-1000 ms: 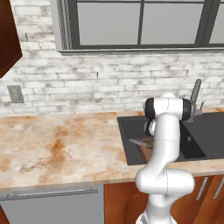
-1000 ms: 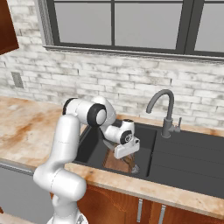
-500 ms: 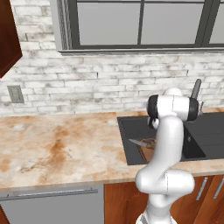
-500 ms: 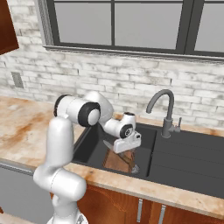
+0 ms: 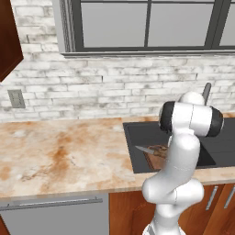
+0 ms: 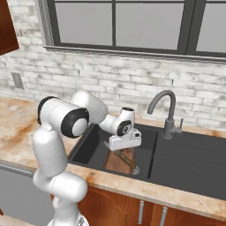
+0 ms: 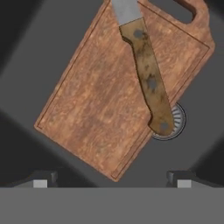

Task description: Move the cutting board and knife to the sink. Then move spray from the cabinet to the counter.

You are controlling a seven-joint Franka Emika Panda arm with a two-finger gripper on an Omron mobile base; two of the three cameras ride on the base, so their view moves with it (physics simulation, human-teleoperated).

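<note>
Jaws wide above cutting board (image 7: 113,94), knife (image 7: 146,74)

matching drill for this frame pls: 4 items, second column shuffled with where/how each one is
Items:
1. cutting board
2. knife
3. gripper
4. faucet

States:
A. jaws wide open, holding nothing, above the board
B. stands on the rim behind the sink
C. lies in the sink basin, partly over the drain
D. lies on top of the board

Pairs: 1-C, 2-D, 3-A, 4-B
</note>
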